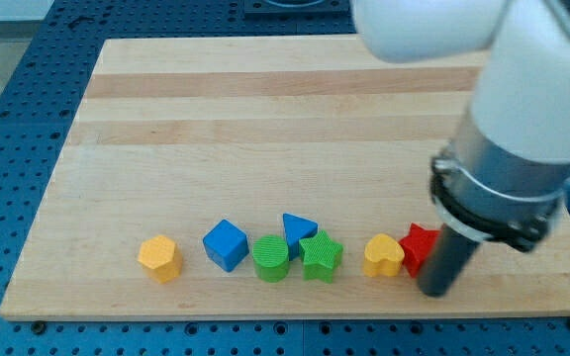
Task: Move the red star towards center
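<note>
We count seven blocks in a row along the wooden board's [265,109] bottom edge, one of each: yellow hexagon [159,258], blue cube [226,244], green cylinder [271,258], blue triangle [298,229], green star [321,257], yellow heart [383,256] and red star [419,245]. The red star sits toward five o'clock from the board's middle, touching the heart at its nine o'clock, with my tip [433,289] pressed against its four o'clock side. We see no writing or labels.

- My tip [434,290], the lower end of the dark rod, sits at the red star block [419,246]'s right edge, touching or nearly so.
- The red star touches a yellow heart block [383,255] on its left.
- Further left along the pale wooden board [265,109]'s bottom edge: green star block [321,257], blue triangular block [298,229], green cylinder block [271,258], blue cube block [226,244], yellow hexagonal block [159,258].
</note>
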